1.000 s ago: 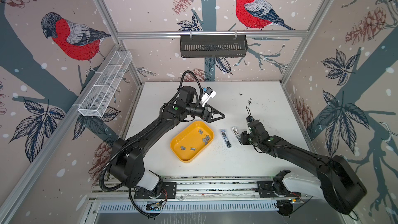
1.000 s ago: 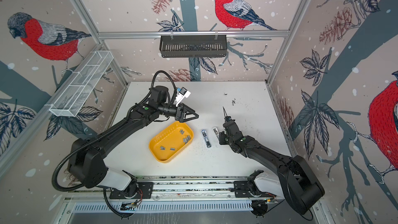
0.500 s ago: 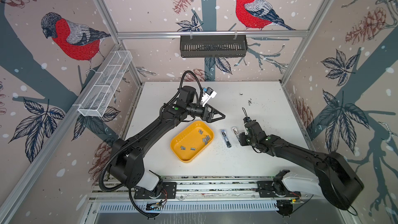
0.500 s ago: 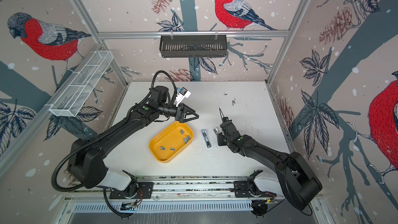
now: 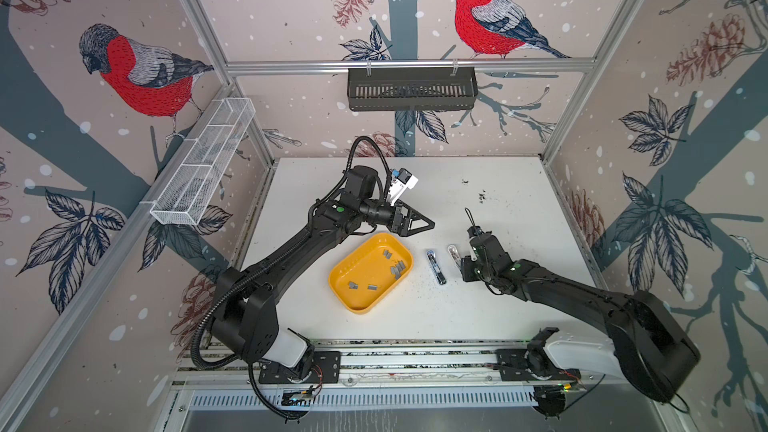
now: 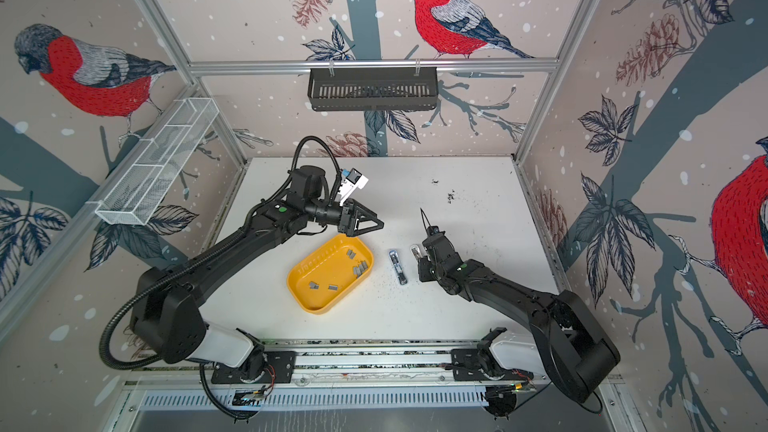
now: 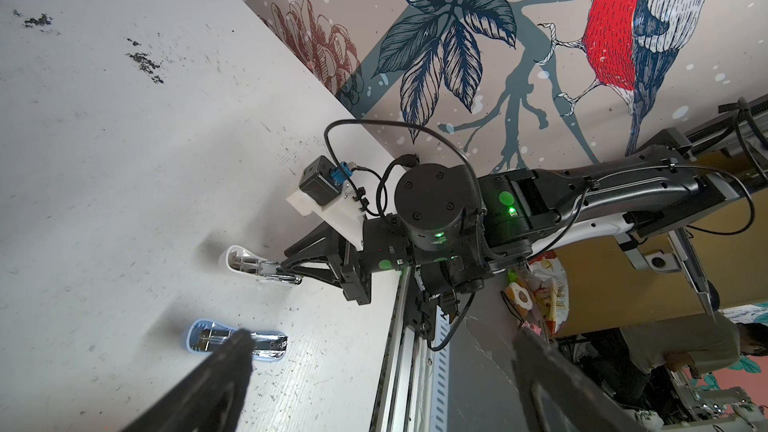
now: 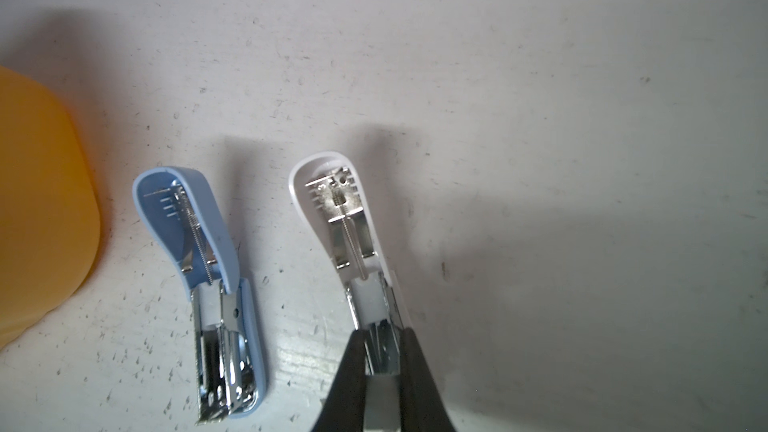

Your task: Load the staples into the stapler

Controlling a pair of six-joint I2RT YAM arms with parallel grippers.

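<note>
Two small staplers lie opened flat on the white table, side by side. My right gripper (image 8: 380, 342) is shut on a strip of staples at the metal magazine end of the white stapler (image 8: 345, 218), whose lid is folded back. The blue stapler (image 8: 208, 268) lies free beside it, between the white one and the yellow tray (image 8: 41, 201). In both top views several grey staples (image 5: 397, 270) (image 6: 360, 268) lie loose in the yellow tray (image 5: 345, 284). My left gripper (image 5: 428, 225) (image 7: 382, 340) hangs open and empty above the tray's far corner.
A black slotted basket (image 5: 411, 89) hangs on the back wall and a white wire basket (image 5: 203, 164) on the left wall. Dark specks (image 5: 482, 197) dot the table. The arms' metal rail (image 5: 415, 361) runs along the front edge.
My right wrist has shifted slightly to the left while holding the strip of staples. The left arm has not moved.
</note>
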